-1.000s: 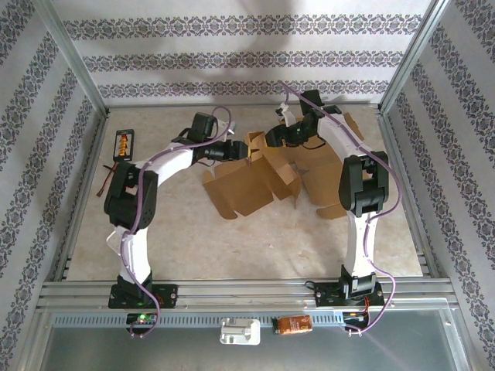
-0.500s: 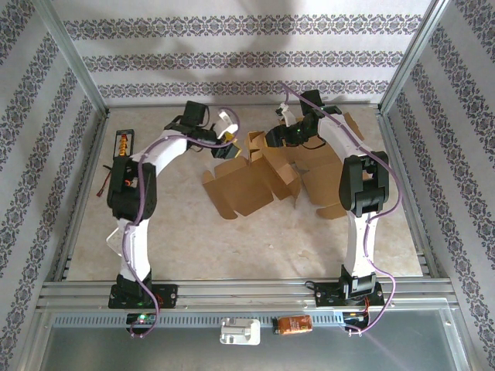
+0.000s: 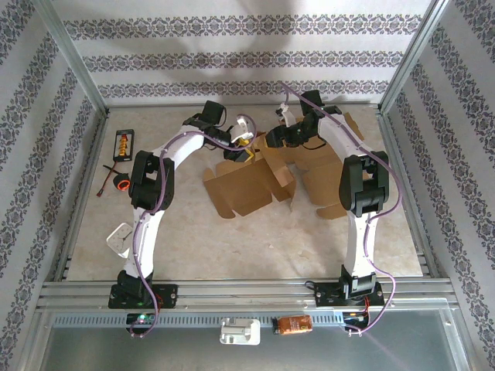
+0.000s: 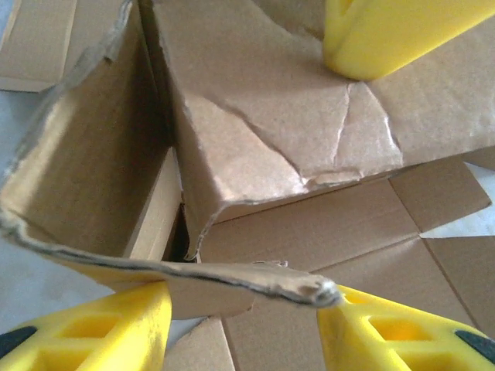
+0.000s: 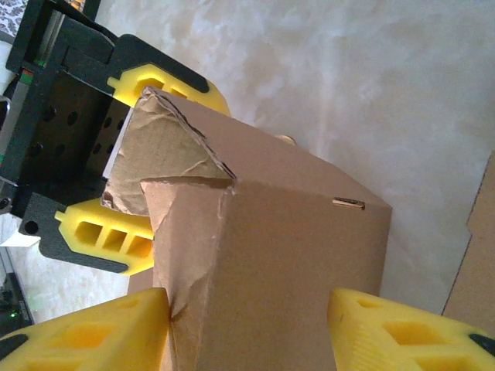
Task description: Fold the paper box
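The brown paper box [image 3: 244, 185] lies partly folded at the table's middle back, with flaps spread flat around a raised part. My right gripper [image 3: 280, 139] is part open across that raised wall [image 5: 294, 255]; its yellow fingers press the left crease and the right side, the gripper [image 5: 247, 325] straddling it. My left gripper [image 3: 246, 147] has come in from the left. It stands open [image 4: 244, 309], with a torn, curled flap edge [image 4: 193, 270] lying across between its fingers. From the right wrist, the left fingers [image 5: 100, 232] sit above and below that crumpled flap.
A flat cardboard sheet [image 3: 329, 185] lies under the right arm. At the far left are a black-and-orange device [image 3: 124, 143], a small black ring [image 3: 121, 183] and a white piece [image 3: 118, 238]. Metal frame posts and patterned walls close in the table.
The left arm has turned and slightly lowered its open gripper onto the box's flap. The right arm and its grip have not moved.
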`<state>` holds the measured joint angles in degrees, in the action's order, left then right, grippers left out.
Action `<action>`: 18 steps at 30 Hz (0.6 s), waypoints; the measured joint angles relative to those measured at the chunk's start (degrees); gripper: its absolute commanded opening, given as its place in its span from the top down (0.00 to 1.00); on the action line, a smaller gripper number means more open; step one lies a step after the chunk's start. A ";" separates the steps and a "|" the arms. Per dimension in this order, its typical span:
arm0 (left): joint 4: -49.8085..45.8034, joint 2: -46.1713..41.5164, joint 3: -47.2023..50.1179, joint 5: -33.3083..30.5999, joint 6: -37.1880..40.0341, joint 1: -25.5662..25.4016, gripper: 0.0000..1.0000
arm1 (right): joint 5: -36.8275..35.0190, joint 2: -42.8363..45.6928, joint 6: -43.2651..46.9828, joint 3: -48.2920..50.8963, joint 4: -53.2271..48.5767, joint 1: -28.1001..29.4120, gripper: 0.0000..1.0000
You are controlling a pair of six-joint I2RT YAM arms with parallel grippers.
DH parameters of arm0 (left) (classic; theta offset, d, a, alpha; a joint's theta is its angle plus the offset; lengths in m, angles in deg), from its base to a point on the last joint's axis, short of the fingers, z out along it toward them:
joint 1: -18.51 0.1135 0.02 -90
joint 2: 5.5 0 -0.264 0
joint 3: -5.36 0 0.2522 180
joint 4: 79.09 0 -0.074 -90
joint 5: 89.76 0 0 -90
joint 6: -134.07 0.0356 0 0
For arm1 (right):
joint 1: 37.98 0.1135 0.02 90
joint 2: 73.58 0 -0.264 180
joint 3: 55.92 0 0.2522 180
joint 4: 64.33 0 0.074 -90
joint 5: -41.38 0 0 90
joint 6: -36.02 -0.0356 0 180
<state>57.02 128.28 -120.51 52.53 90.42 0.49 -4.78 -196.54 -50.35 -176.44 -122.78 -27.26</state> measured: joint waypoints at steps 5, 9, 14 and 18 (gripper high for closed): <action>-0.96 0.02 0.04 0.00 2.80 0.37 0.41 | 0.02 -0.09 0.90 -0.42 -0.74 0.00 0.44; -0.63 0.02 0.07 -0.04 2.80 1.88 0.41 | 0.02 -0.26 1.25 -0.74 -1.18 0.00 0.44; 1.55 0.02 0.00 -0.57 2.05 4.44 0.41 | 0.02 -0.42 1.27 -1.11 -1.57 0.00 0.44; 2.54 1.86 -3.23 0.79 1.20 4.28 0.41 | 0.00 -0.59 1.27 -1.53 -1.99 0.00 0.44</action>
<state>59.55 130.14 -123.75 53.32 91.62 4.77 -4.78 -197.13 -49.08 -177.97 -124.77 -27.26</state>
